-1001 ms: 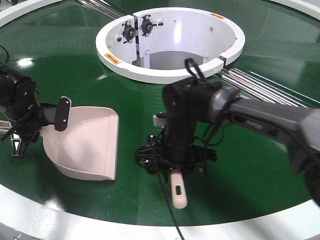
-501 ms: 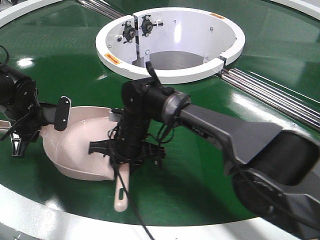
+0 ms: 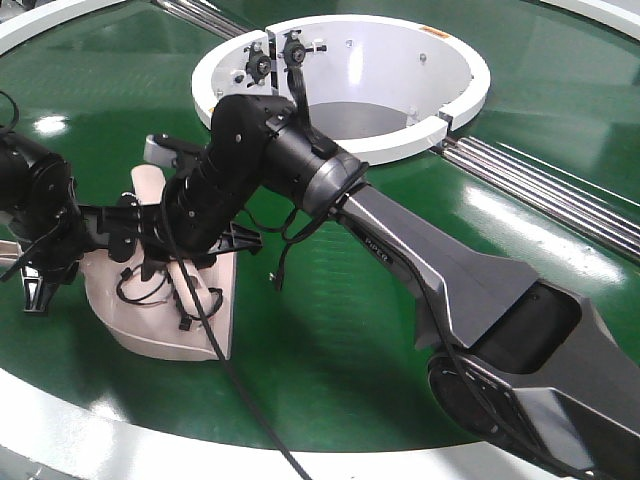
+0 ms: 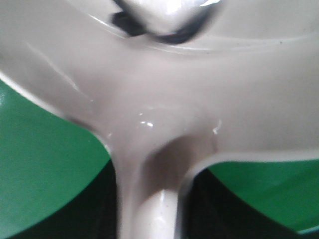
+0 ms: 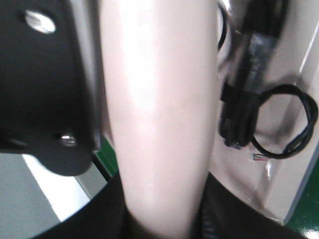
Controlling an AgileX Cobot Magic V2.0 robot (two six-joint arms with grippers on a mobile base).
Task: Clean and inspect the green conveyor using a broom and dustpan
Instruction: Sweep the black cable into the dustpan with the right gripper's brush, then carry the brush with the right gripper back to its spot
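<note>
The dustpan (image 3: 140, 335) is lying on the conveyor (image 3: 340, 350) at about 8 o'clock from the white hub (image 3: 455, 95). Its mouth is facing 3 o'clock toward bare green belt.

The left pincer (image 3: 105, 235) is reaching in from 9 o'clock and is pinching the dustpan where the handle meets the pan. In the left wrist view the handle is rising from between the dark fingers and widening into the pan, with green belt showing on both sides.

The right arm is stretching across from 4 o'clock. The right pincer (image 5: 149, 99) is hanging directly over the pan and is hiding much of it from the front. It is pinching the broom (image 5: 159, 164). In the right wrist view the beige handle is filling the middle and running down between two dark fingers at 6 o'clock. The pan's pale floor is showing behind the handle at 3 o'clock, with a looped black cable (image 5: 294, 129) in front of it.

At 12 o'clock in the left wrist view, a blurred beige shape edged in black is sitting inside the pan.
</note>
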